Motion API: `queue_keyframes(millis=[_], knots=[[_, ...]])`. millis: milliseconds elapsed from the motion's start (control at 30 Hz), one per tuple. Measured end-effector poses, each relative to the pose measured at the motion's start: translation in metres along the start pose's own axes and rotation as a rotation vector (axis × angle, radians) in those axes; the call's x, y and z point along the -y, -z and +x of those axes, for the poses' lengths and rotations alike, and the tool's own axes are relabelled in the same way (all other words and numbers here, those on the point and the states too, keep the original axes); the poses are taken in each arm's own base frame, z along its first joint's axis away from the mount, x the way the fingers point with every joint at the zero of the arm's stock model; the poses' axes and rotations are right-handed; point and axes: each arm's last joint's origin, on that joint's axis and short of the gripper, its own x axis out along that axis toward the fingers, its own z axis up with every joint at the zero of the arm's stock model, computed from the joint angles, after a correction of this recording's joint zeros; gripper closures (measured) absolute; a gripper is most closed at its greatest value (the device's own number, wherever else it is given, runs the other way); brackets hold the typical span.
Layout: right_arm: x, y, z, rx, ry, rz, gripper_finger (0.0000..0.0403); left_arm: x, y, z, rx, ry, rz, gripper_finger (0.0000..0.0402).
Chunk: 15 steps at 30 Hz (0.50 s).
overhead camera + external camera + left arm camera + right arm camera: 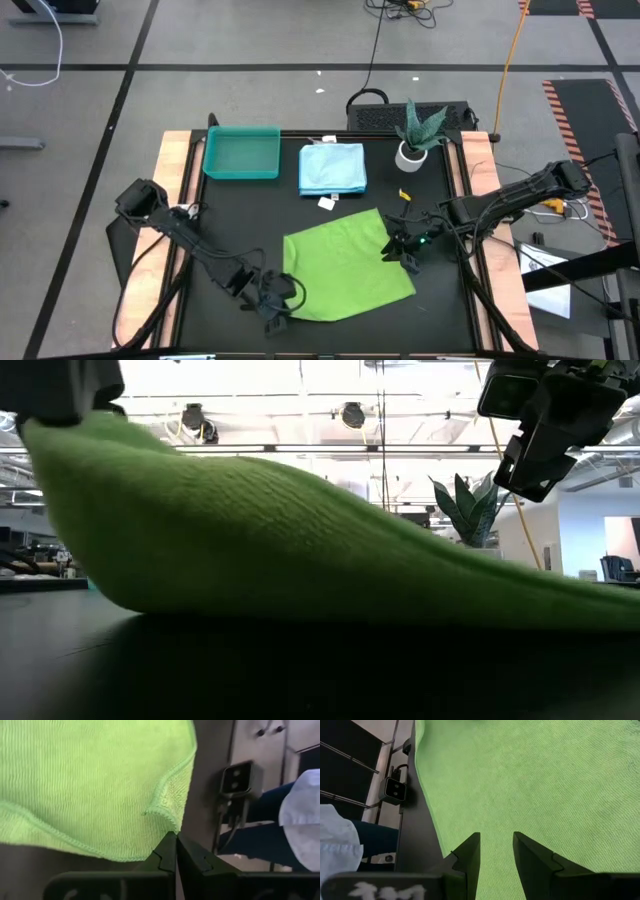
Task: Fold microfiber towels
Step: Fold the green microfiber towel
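Two dark arms reach in over a black bench (240, 215) with pale wooden side rails. Largest on it is the green towel (345, 265), spread nearly flat in the middle of the bench, its ribbed weave and stitched hem clear in the wrist views; in the low view its near corner is lifted into a hump. Beyond the green towel, toward the far edge, lies a pale blue towel (333, 168), folded into a neat rectangle, with a small white tag (326, 203) between the two cloths. Beside the pale blue towel sits the teal tray (241, 153), with nothing visible inside it. On the pale blue towel's other side stands a small potted plant (414, 138) in a white pot.

At the green towel's near left corner, the left gripper (276, 300) has its fingers (167, 854) pressed together on the hem. At the towel's right edge, the right gripper (405, 246) hovers with fingers (470, 852) partly apart, holding nothing.

Past the bench edge, a person's blue trouser leg and pale sleeve show in both wrist views.
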Motion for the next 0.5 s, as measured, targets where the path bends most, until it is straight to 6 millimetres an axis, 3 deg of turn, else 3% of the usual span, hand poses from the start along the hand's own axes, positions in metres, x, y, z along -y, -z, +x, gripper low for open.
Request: queue_keyframes(millis=[200,500], knots=[[0.0001,0.0001,0.0,0.0,0.0,-0.007,0.0293,-0.0022,0.0071,-0.0002,-0.038,-0.045,-0.039,0.0378],[0.0006,-0.0002,0.0,0.011,0.018,-0.02,0.0297,-0.006,0.0046,-0.0001,-0.04,-0.066,-0.111,0.0289]])
